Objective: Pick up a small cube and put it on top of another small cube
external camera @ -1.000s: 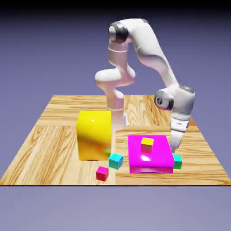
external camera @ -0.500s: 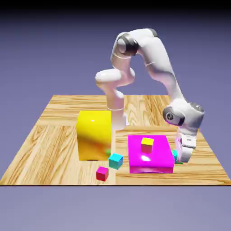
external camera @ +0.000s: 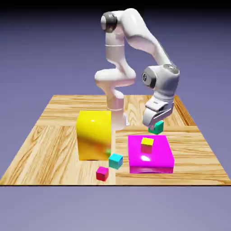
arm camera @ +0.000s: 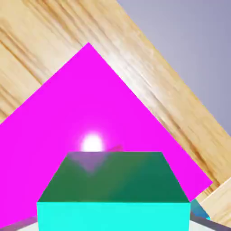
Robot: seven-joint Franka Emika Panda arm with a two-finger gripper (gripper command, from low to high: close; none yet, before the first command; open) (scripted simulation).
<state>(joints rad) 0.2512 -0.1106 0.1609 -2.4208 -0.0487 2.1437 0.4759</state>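
Pickup done, with pincer point(external camera: 154, 125) closed on the green cube point(external camera: 156, 127) right of frame centre above the magenta block point(external camera: 151, 155); stacking on another small cube left.

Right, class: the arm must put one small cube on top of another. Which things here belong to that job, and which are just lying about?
In the job:
- end effector, shut on the green cube
- green cube, held in the air
- small yellow cube, a likely base

Lying about:
- big magenta block
- big yellow block
- cyan cube
- small magenta cube
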